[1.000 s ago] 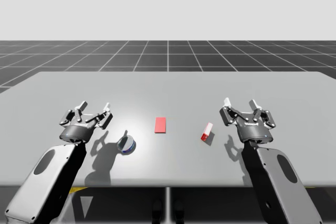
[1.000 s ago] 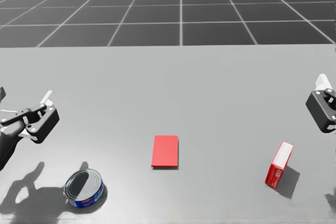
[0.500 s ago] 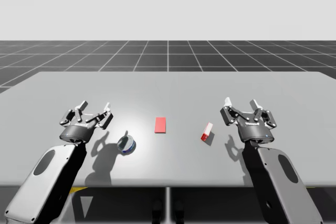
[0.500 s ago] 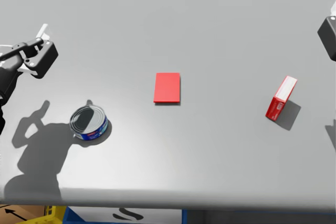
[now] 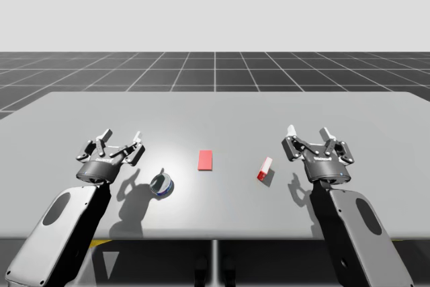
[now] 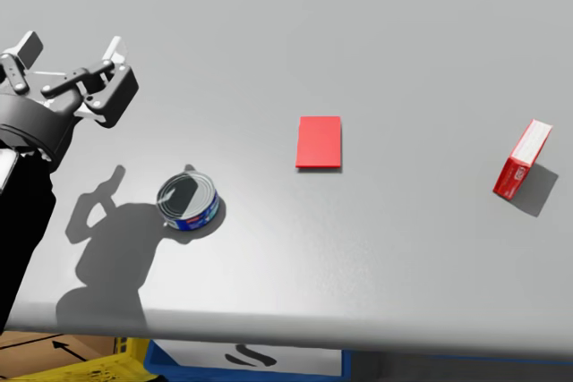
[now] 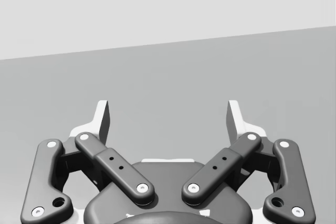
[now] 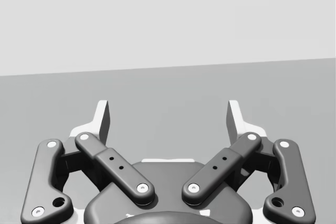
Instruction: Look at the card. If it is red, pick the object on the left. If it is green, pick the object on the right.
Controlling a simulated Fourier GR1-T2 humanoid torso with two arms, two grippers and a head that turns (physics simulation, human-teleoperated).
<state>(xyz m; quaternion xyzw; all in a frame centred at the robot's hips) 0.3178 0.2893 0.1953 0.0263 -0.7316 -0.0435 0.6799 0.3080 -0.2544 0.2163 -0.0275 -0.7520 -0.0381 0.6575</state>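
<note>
Fig. — Card read, reach not yet begun. The card (image 6: 319, 142) lies flat at mid-table (image 5: 215, 112) and is red, so by the rule the target is the obj. on the left: the short round can (image 6: 189, 202) with blue label and shiny top. It sits left of the card and a little nearer to me. The red box (image 6: 520, 160) stands well apart on the card's right and is not wanted.

Left gripper (image 5: 121, 138) hovers over the table with fingers spread wide and nothing between them. The can is beside it, toward the middle and nearer to my body, not touching. Right gripper (image 5: 308, 134) is likewise spread wide and empty, near the red box but apart from it.

Judgement on doing the step well:
- Use the left arm only and keep the right arm parked, so the box is not knocked
- Keep the fingers at full spread, since the can looks broad vs. the opening
- Bring the gripper in and back until the can is centred between the fingers, then descend
- The can's pose is hard to read: upright in the head view, perhaps tilted in the high view, so align to its wall rather than assume a vertical axis
- Close on two opposite sides of the wall, below the rim
- Lift straight up; a round, smooth wall may slip or roll if caught off-centre
</note>
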